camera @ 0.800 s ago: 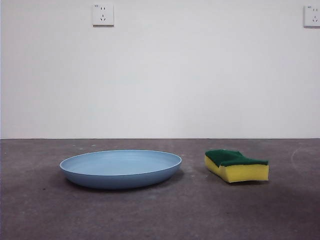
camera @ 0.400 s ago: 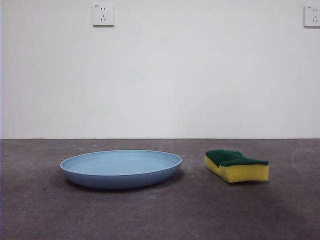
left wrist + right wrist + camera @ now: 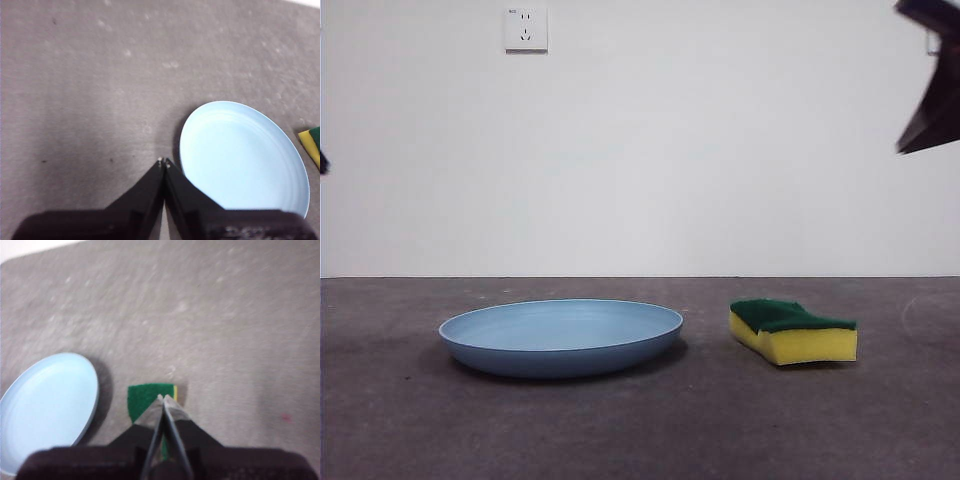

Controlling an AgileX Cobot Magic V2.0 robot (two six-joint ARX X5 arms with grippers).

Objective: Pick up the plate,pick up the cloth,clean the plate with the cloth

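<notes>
Presently: left end effector [image 3: 163, 162], jaws pressed together, empty, high over bare bench [image 3: 75, 100] beside the plate [image 3: 240, 155] rim. Right end effector [image 3: 165, 399], jaws likewise together, empty, high over the cloth [image 3: 145, 397]; dark tip at upper right of front frame. Plate left of centre, cloth right of centre, near each other, apart. Risks: descending with jaws unopened, shoving either item; shallow rim slipping from a thin pinch; sponge compressing, skidding sideways.

White wall [image 3: 670, 150], socket [image 3: 526, 29], perhaps grey felt tabletop [image 3: 620, 430].
</notes>
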